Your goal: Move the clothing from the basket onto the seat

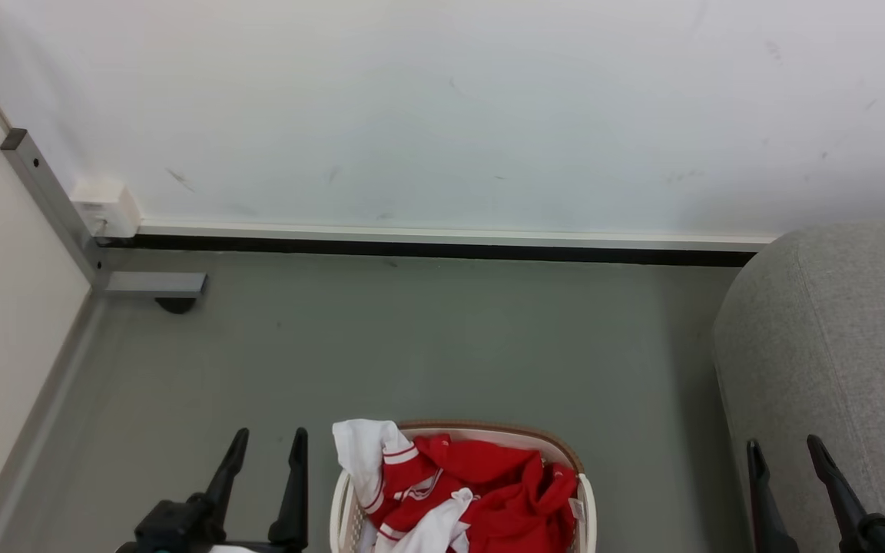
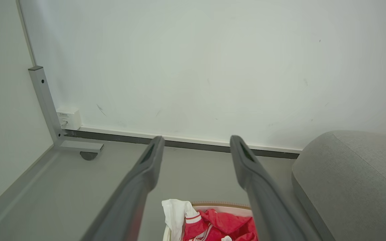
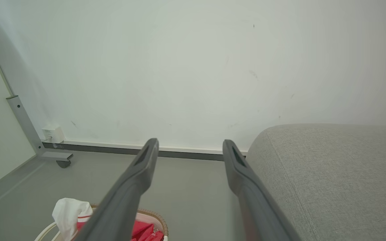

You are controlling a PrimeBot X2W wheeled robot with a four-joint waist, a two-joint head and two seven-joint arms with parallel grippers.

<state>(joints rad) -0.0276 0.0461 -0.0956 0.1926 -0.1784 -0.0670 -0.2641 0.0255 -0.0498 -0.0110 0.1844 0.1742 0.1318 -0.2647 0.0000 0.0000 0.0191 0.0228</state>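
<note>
Contents of the corner, as seen from the room:

- Basket [image 1: 488, 425]: oval, cream plastic, perforated sides, brown woven rim. It stands on the grey floor [image 1: 427, 338] between the two grippers, left of the sofa and apart from it.
- Clothing [image 1: 488, 491]: a heap of red and white garments with white striped trim, all lying in the basket. One white piece rises above the rim on the left side.
- Sofa [image 1: 834, 346]: grey fabric with a rounded corner, on the right, its far end close to the wall.
- Left gripper [image 1: 271, 438]: two long dark fingers spread wide with nothing between them, over bare floor just left of the basket.
- Right gripper [image 1: 783, 444]: fingers likewise spread and holding nothing, in front of the sofa's near edge, well right of the basket.
- Wall [image 1: 442, 115]: white and lightly scuffed, with a pale skirting strip [image 1: 442, 234] above a dark gap.
- Metal post [image 1: 51, 200]: grey, in the left corner, with a flat foot on a dark castor.
- Small white box [image 1: 108, 206]: on the wall, beside the post.
</note>
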